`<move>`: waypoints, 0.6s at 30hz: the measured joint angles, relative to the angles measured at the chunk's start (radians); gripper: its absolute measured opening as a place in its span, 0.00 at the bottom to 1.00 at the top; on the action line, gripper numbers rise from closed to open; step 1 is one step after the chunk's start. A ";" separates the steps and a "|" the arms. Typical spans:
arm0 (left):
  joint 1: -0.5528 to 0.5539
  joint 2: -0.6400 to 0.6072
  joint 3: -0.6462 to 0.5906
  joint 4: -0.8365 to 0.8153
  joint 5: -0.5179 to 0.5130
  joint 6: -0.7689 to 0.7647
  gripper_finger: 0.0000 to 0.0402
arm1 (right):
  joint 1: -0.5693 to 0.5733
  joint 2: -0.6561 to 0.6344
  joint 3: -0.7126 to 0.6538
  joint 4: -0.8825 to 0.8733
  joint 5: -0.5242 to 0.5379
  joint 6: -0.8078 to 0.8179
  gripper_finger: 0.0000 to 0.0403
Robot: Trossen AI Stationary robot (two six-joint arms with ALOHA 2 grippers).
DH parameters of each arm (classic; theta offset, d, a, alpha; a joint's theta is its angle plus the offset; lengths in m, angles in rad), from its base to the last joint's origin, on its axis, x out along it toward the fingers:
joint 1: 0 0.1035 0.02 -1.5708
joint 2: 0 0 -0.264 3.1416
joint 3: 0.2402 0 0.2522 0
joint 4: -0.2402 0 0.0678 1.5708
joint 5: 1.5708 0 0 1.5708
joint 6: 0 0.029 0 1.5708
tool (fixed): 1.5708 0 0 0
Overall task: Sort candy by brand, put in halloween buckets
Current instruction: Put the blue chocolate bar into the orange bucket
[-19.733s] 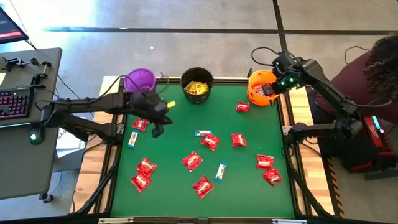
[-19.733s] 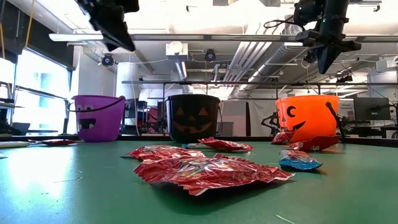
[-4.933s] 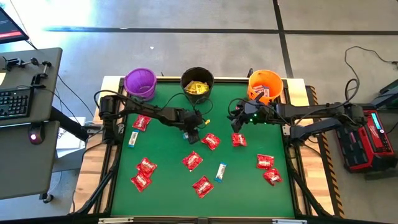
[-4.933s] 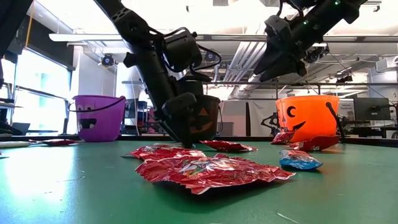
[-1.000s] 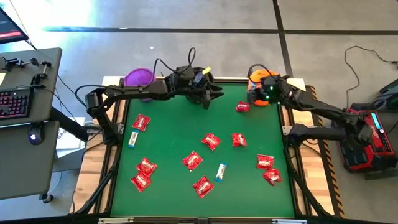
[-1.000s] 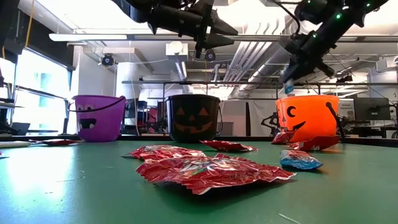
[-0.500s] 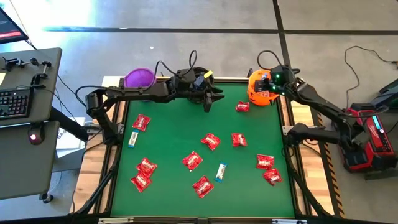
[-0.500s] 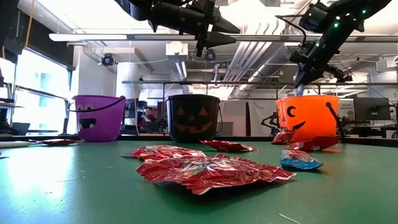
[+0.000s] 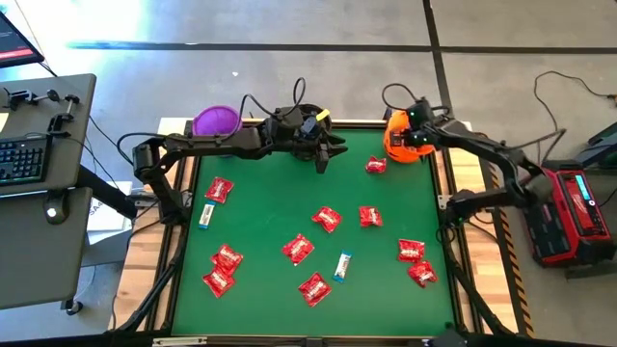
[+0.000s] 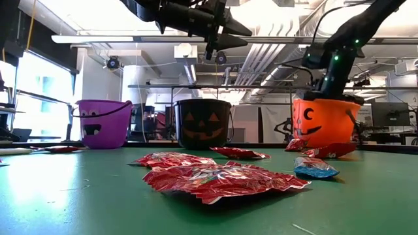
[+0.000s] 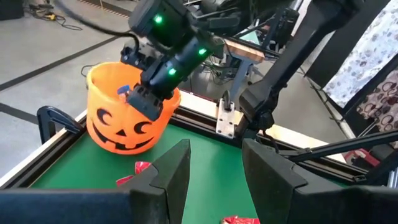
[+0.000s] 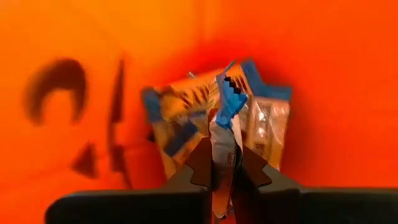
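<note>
My right gripper (image 12: 225, 155) reaches down into the orange bucket (image 9: 405, 141) at the table's far right and is shut on a white-and-blue candy bar (image 12: 227, 118). Another bar (image 12: 261, 121) lies on that bucket's floor. My left gripper (image 11: 214, 177) hovers open and empty high over the far middle of the table, by the black bucket (image 10: 202, 123). The purple bucket (image 9: 216, 120) stands at the far left. Several red packets, such as (image 9: 326, 219), and two white-and-blue bars (image 9: 206, 216) (image 9: 341, 266) lie flat on the green table. My right gripper pinches the white-and-blue bar between its two fingers, near one end (image 12: 224, 140). The fingers come from above, slanting steeply down into the orange bucket. The bar sticks out past the fingertips along them, its blue crimped end (image 12: 230, 99) toward the bucket's floor.
A red packet (image 9: 375, 165) lies on the table just beside the orange bucket. The inside of the black bucket (image 9: 310, 120) is hidden behind my left arm. A keyboard desk (image 9: 39, 145) stands off the table's left side. The green mat's near left corner is bare.
My right gripper has sunk from above the orange bucket's rim into its mouth. It has tipped more steeply downward and taken hold of the bar.
</note>
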 joint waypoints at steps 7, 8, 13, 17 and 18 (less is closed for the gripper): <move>0.000 0.000 0.000 -0.007 -0.003 0.000 0.34 | 0.001 0.030 0.000 0.001 -0.002 0.004 0.10; 0.000 0.000 0.000 -0.007 -0.007 0.000 0.34 | 0.001 0.028 0.000 0.001 0.001 0.004 0.13; 0.000 0.000 0.000 -0.007 -0.016 0.001 0.34 | 0.001 0.027 0.000 0.001 -0.003 0.005 0.27; 0.000 0.000 0.000 -0.007 -0.016 0.001 0.34 | 0.001 0.027 0.036 -0.062 -0.013 0.004 0.35; 0.000 0.000 0.000 -0.006 -0.016 0.001 0.34 | 0.001 0.027 0.055 -0.085 -0.013 0.002 0.37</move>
